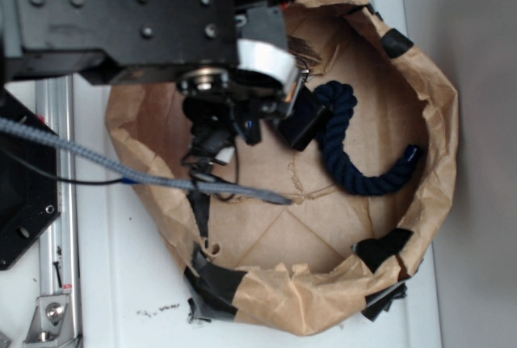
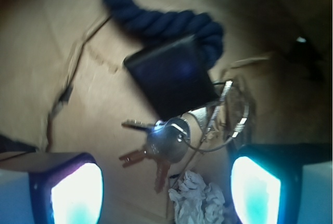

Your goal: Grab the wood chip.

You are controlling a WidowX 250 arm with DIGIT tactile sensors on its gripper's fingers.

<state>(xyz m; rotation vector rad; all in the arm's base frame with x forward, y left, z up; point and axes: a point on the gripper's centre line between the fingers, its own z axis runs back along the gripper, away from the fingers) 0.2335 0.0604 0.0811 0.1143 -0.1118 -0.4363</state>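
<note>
The wood chip (image 2: 235,95) is a brown streaky sliver lying partly under the wire ring of the key bunch (image 2: 167,141), just right of the black block (image 2: 171,76). In the exterior view the wood chip (image 1: 305,51) peeks out beside the arm's white wrist, near the bag's far wall. My gripper (image 2: 166,190) is open and holds nothing, its lit pads (image 2: 75,193) wide apart. It hangs above the keys and a crumpled whitish paper wad (image 2: 200,203). The chip lies ahead of the right pad, not between the two. In the exterior view the gripper (image 1: 212,142) is mostly hidden by the arm.
Everything lies in a brown paper bag basin (image 1: 440,122) with rolled-down walls and black tape patches. A dark blue rope (image 1: 355,162) curls past the black block (image 1: 300,118); the rope (image 2: 156,18) runs behind it in the wrist view. A grey cable (image 1: 121,172) crosses the left rim.
</note>
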